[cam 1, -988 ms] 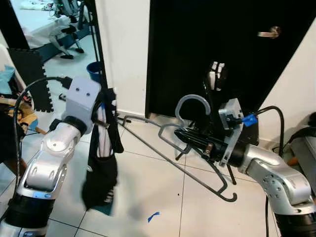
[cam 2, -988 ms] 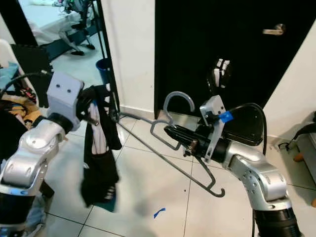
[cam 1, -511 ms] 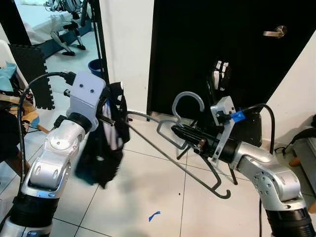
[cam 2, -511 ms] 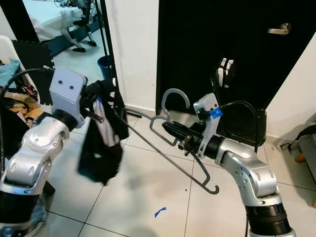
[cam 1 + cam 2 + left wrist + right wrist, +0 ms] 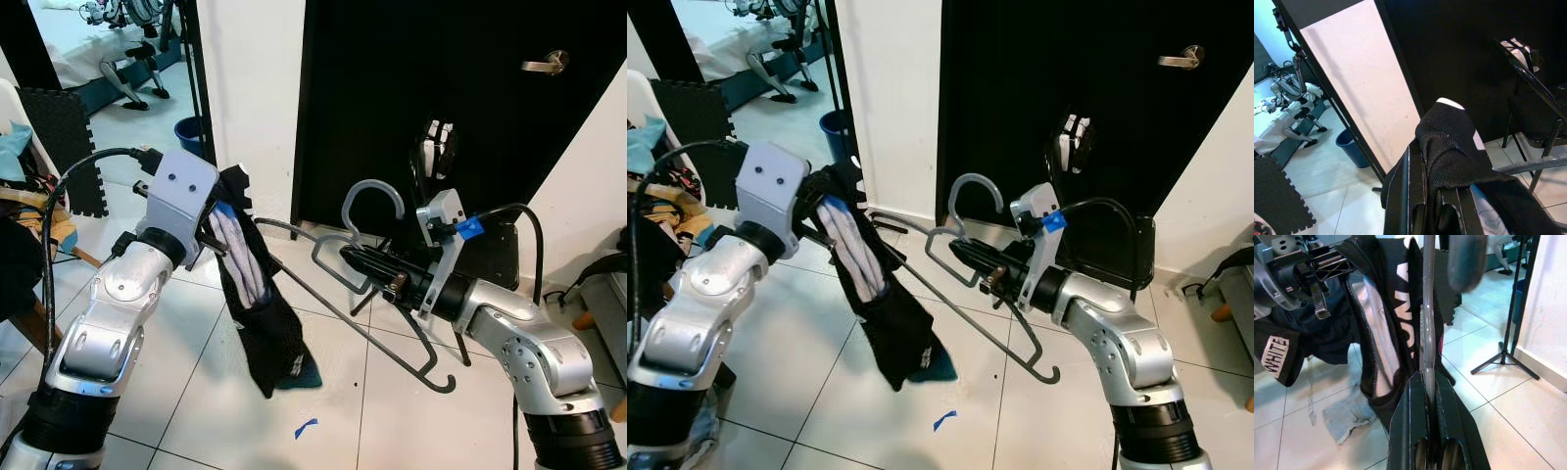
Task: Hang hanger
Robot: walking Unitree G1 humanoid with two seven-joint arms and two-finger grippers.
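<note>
A grey hanger is held out over the tiled floor, its hook pointing up. My right gripper is shut on it just below the hook; in the right wrist view the fingers clamp the hanger bar. One hanger arm reaches left into a black garment with white lining. My left gripper is shut on the garment's top edge, seen between the fingers as bunched black cloth. The garment hangs down to the right of that gripper.
A black door with a metal handle stands behind. A black folding chair is just beyond my right arm. A blue bucket and foam mat lie back left. Blue tape marks the floor.
The garment has swung from below my left gripper over to its right, and now hangs along the hanger arm. The left gripper has risen slightly; the right has barely moved.
</note>
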